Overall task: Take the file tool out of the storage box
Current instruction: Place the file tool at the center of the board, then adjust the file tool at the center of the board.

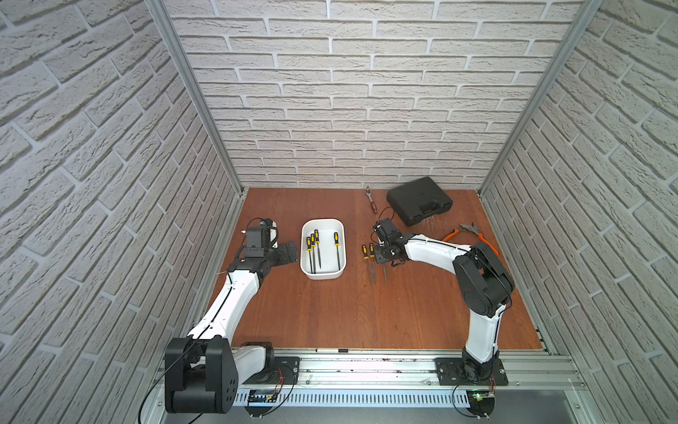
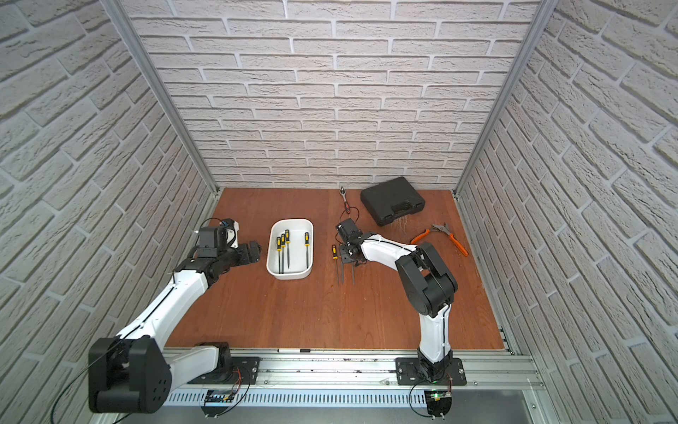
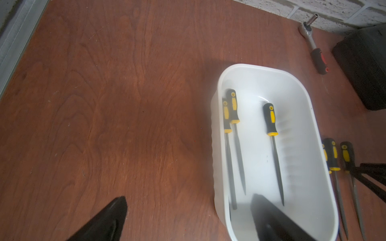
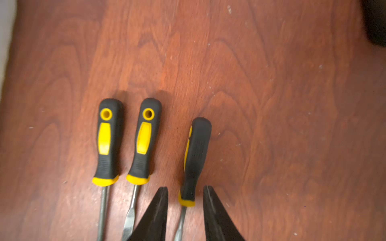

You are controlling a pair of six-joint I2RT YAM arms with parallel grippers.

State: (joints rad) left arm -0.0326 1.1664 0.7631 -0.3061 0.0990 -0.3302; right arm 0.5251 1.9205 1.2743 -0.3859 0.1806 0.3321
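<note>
My right gripper [image 4: 185,187] stands open astride the file [image 4: 196,154]. There is a sliver of daylight on each side of its yellow collar, so I am not gripping it. It lies flat on the table [image 1: 330,312], handle toward 12 o'clock, turned on its side, just beside two other files [image 4: 108,141] at its 9 o'clock. I judge the step to be the grasp. To do it well I should close the jaws evenly on the handle so that neither fingertip drags it or rolls it into its neighbour. The storage box [image 1: 323,275] sits at my 9 o'clock and holds four more files. The lone file [image 1: 336,242] on its 3 o'clock side looks the easiest next, taken across the handle and lifted clear of the rim. My left gripper [image 3: 190,197] is spread wide and empty, with both fingers beside the box, to its left.
</note>
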